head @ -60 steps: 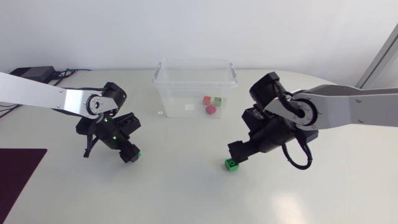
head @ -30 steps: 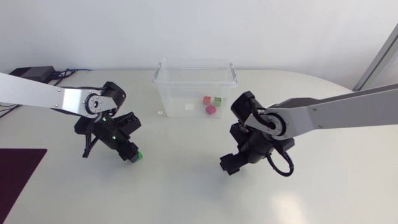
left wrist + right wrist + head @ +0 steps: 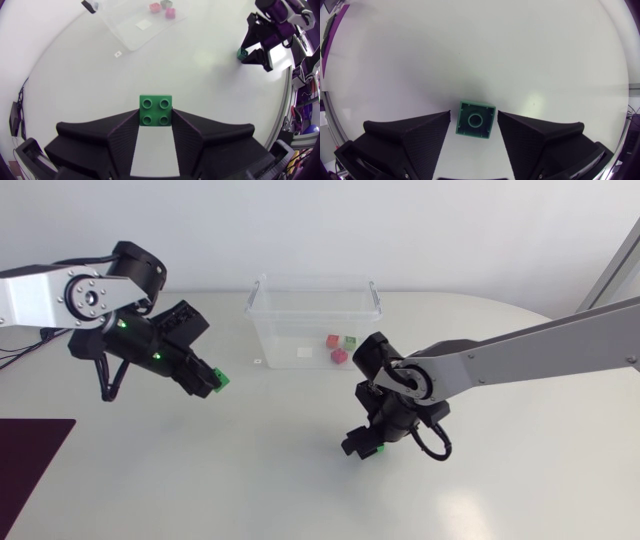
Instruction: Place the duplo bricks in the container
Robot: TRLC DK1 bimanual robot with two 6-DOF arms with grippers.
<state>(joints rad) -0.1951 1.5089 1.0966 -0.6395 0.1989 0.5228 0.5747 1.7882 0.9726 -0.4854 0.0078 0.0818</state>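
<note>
The left tool [image 3: 155, 118] pinches a small green four-stud plastic brick [image 3: 155, 111] by its fingertips alone, above the white desk [image 3: 280, 480] and well short of the clear plastic container [image 3: 265, 330], so it could slip out in transit. The right tool [image 3: 474, 119] stands wide around a second green plastic brick [image 3: 475, 122] lying on the desk, with neither finger touching it. An off-centre squeeze could knock it aside.

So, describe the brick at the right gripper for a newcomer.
In front of the clear container hangs the right gripper. The green brick between its open fingers lies on the table, hollow side showing; the other green one is in the left gripper.
</note>
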